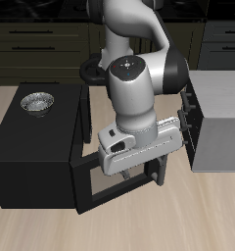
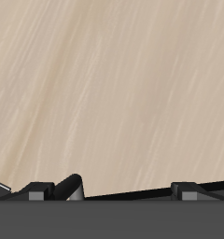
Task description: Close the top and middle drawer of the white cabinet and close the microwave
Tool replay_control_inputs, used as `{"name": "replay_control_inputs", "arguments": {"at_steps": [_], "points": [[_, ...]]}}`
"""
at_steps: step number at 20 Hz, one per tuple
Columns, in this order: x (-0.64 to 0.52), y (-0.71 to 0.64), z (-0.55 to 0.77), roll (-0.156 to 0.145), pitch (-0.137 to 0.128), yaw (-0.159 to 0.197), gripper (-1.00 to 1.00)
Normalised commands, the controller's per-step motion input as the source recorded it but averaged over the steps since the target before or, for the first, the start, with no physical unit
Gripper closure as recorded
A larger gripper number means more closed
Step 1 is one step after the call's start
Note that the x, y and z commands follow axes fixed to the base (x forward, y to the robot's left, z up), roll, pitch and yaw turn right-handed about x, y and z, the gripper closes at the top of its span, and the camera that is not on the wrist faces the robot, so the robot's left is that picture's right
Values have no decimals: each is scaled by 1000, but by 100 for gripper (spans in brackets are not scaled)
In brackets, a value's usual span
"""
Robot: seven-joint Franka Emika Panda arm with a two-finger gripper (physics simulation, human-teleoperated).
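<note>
The end effector (image 1: 149,169) is hanging just beside the microwave's (image 1: 31,157) open door (image 1: 115,186), toward the white cabinet (image 1: 222,123). Its fingers are wide open.

Arm (image 1: 139,74) covers only the upper part of the microwave door (image 1: 115,186); door wide open. Gripper (image 1: 149,175) fingertips hidden behind the wrist body, jaw spacing unreadable from outside. White cabinet (image 1: 222,123) cut by the frame edge; drawer fronts (image 1: 191,118) partly masked, too small to separate. Wrist view: both fingertips visible at the bottom, wide apart.

Arm bent low, wrist level, fingers (image 1: 154,173) pointing down.
</note>
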Motion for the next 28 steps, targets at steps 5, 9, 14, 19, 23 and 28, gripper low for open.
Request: {"name": "replay_control_inputs", "arguments": {"at_steps": [5, 9, 14, 19, 23, 28], "points": [[-186, -95, -151, 12, 27, 25, -100], [-141, -179, -63, -16, 23, 7, -100], [-244, -252, -97, -32, 77, 36, -100], [-341, -207, 22, -6, 14, 60, -100], [-289, -310, 109, -57, 11, 47, -100], [-206, -472, 62, -60, 21, 63, -100]]}}
